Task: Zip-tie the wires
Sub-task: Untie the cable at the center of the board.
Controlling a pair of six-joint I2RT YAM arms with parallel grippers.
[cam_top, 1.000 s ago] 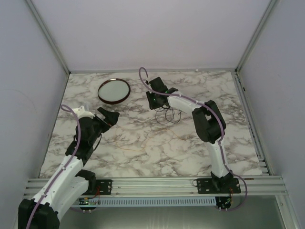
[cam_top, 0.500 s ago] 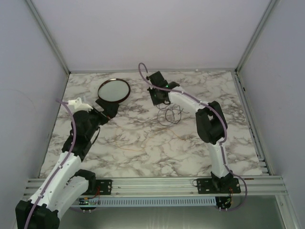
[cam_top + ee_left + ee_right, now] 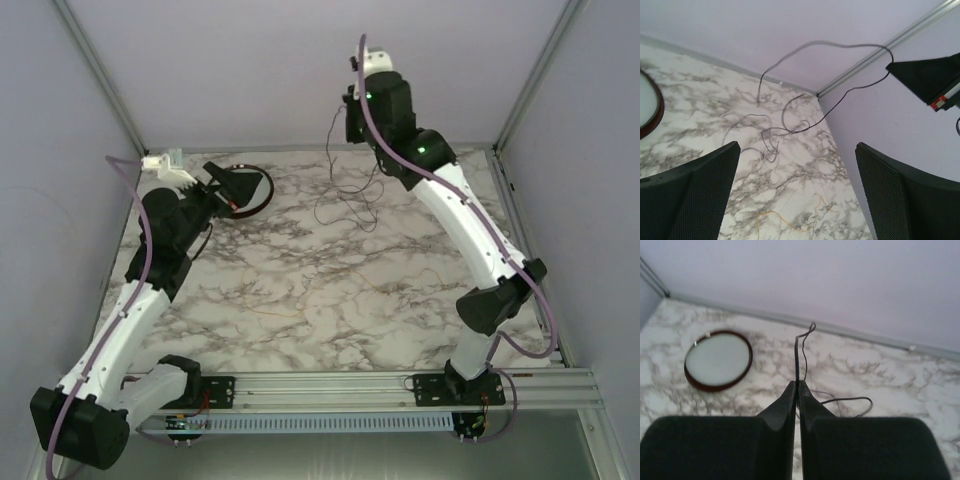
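Right end effector (image 3: 796,386) lifted, clamping several wires (image 3: 796,360), one dish (image 3: 717,360)

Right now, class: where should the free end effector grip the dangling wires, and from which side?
Probably the bunched loops of the wires low down, approached from the left: the right end effector pinches their top, and the open left end effector faces those loops.

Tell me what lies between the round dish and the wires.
Nothing but bare marble table between the dish and the wires, clearest in the right wrist view.
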